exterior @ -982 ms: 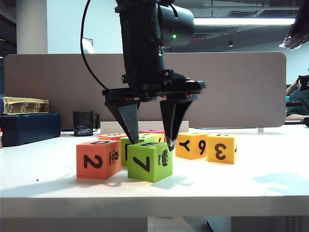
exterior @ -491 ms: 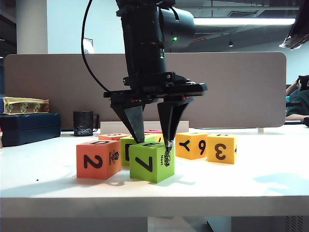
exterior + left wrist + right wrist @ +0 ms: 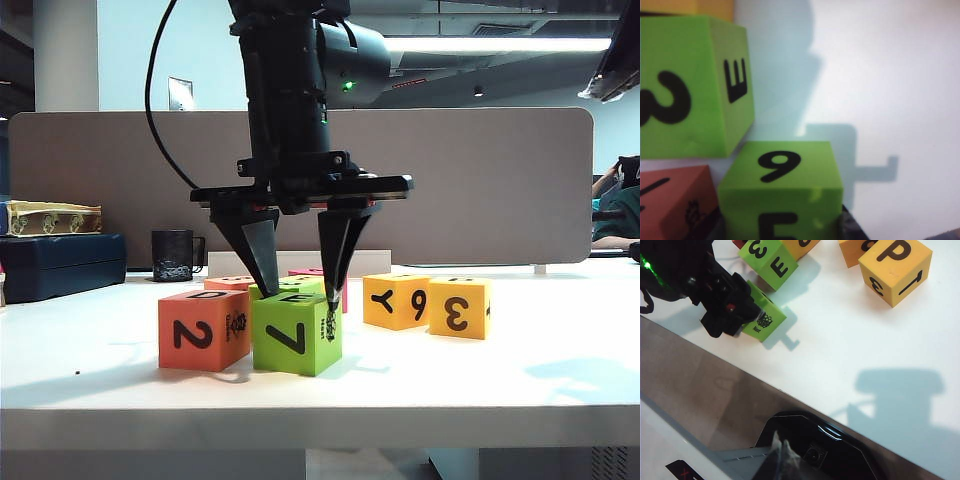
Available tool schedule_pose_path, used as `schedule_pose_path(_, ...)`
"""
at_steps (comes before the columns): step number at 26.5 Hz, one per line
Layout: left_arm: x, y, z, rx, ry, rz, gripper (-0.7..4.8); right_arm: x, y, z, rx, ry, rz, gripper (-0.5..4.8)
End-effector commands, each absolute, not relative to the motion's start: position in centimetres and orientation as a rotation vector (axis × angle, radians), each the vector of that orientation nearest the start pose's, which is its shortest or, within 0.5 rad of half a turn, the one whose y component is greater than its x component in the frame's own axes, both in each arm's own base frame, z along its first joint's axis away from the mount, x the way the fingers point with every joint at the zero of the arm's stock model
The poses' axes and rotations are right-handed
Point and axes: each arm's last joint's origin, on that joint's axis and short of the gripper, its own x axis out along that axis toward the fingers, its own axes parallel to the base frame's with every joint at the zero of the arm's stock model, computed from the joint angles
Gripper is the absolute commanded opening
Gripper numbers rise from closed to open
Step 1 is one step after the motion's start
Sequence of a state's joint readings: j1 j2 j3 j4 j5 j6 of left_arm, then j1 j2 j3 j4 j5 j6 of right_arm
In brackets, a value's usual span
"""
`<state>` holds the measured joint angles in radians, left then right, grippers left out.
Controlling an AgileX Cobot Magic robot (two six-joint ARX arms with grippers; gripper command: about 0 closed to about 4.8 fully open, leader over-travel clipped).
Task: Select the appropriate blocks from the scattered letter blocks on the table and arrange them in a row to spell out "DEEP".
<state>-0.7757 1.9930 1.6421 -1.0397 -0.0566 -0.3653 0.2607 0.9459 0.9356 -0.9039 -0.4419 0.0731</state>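
Exterior view shows pretty much the whole setup, so starting big: the table (image 3: 520, 390) is a wide white top with the scattered letter blocks (image 3: 415, 300) clustered around the middle. Left arm comes straight down over the near cluster, and the left gripper (image 3: 298, 285) has its two dark fingers (image 3: 333, 262) clamped on either side of the lime-green cube (image 3: 296, 333) with the 7 facing us. Jaws are partly closed, snug on the foam, so it has hold of that block. The cube sits near the front edge, touching or just beside the red-orange cube (image 3: 203, 329) with the 2 on its left. Another lime-green block (image 3: 687, 85) with an E sits just behind it, and the amber cubes (image 3: 458, 306) are off to the right and a bit farther back.

Right gripper (image 3: 780, 455) hangs well off to the right over bare table; its body is dark, and its fingers are shut on nothing.

My take on this step: it looks like the held cube is being squared up into the row. I'd keep the squeeze gentle since foam squashes, lift slightly before turning so it doesn't drag the red-orange neighbour, and check the wanted letter faces front before letting go.
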Motion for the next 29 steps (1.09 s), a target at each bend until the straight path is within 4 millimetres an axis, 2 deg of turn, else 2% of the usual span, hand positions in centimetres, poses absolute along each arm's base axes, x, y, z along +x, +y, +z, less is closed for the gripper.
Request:
schedule_pose_path(1,28.2,-27.2,22.3,0.266,1.393,-0.303,2.64,16.0,5.6,30.3,0.147,0.935,0.628,-0.06)
schedule_pose_path(10,28.6,-26.7,22.3,0.257,1.400,-0.285,2.64,16.0,5.6,30.3,0.147,0.935,0.627,-0.06)
schedule_pose_path(14,29.2,-25.7,22.3,0.249,1.423,-0.255,2.64,16.0,5.6,30.3,0.147,0.935,0.627,-0.06)
schedule_pose_path(22,29.2,-25.8,22.4,0.261,1.415,-0.277,2.79,16.0,5.6,30.3,0.147,0.935,0.627,-0.06)
schedule_pose_path(29,29.9,-26.3,24.6,0.252,1.346,-0.323,3.14,16.0,5.6,30.3,0.147,0.935,0.627,-0.05)
